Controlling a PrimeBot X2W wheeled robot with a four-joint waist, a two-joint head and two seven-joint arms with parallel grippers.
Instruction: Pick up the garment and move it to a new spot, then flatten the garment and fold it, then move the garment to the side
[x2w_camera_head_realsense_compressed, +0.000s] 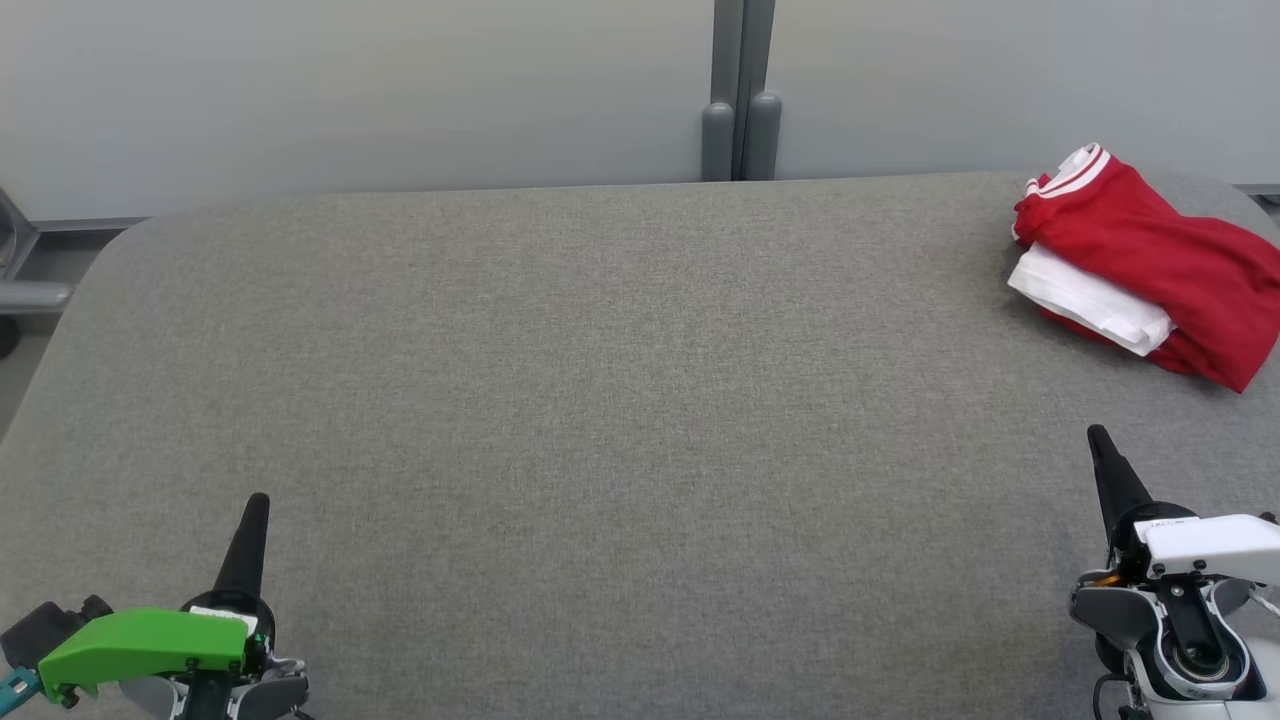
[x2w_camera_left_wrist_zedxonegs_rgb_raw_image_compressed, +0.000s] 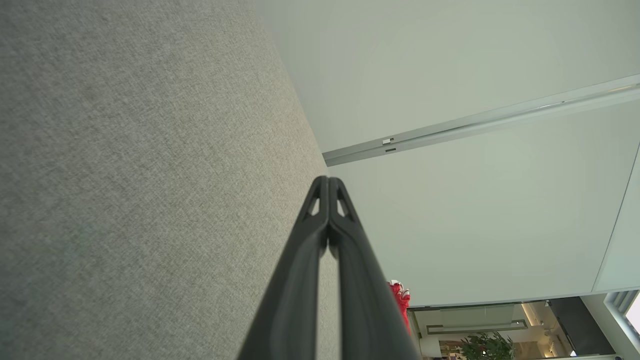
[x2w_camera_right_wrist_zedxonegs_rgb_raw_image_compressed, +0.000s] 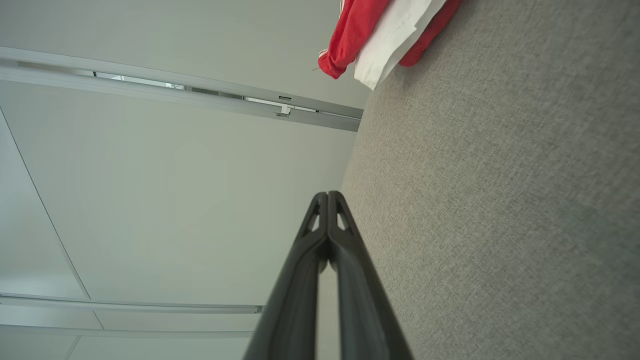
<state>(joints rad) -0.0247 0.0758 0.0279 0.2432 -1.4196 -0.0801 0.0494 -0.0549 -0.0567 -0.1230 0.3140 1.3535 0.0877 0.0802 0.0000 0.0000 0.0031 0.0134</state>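
A: Where was the garment (x2w_camera_head_realsense_compressed: 1180, 250) at that moment?

B: At the far right corner of the tabletop (x2w_camera_head_realsense_compressed: 600, 400), in a compact bundle. The red body was on top, a white sleeve layer poked out along its near-left side, and the striped collar trim pointed toward the far edge. Its right end ran out of the head view, so I couldn't tell whether it overhung the right edge.

A: How far along did the job look?

B: Near its end, by my reading. The shirt lay folded and off to the side, which fits the last step. The fold was rough rather than crisp, with that sleeve layer sticking out, so a little tidying might have been left.

A: And the grippers?

B: The left gripper (x2w_camera_head_realsense_compressed: 257, 505) sat over the near left corner. The right gripper (x2w_camera_head_realsense_compressed: 1098, 435) was by the right edge, toward the near side, well apart from the shirt. Each had its two dark fingers pressed together at the tips with nothing between them, and the wrist views made that plain.

A: Room to move?

B: Plenty. The grey cloth surface between the grippers and across to the far edge was bare. The tight spots were the rounded far right corner under the garment and the pale wall panels (x2w_camera_head_realsense_compressed: 350, 90) just behind the far edge.
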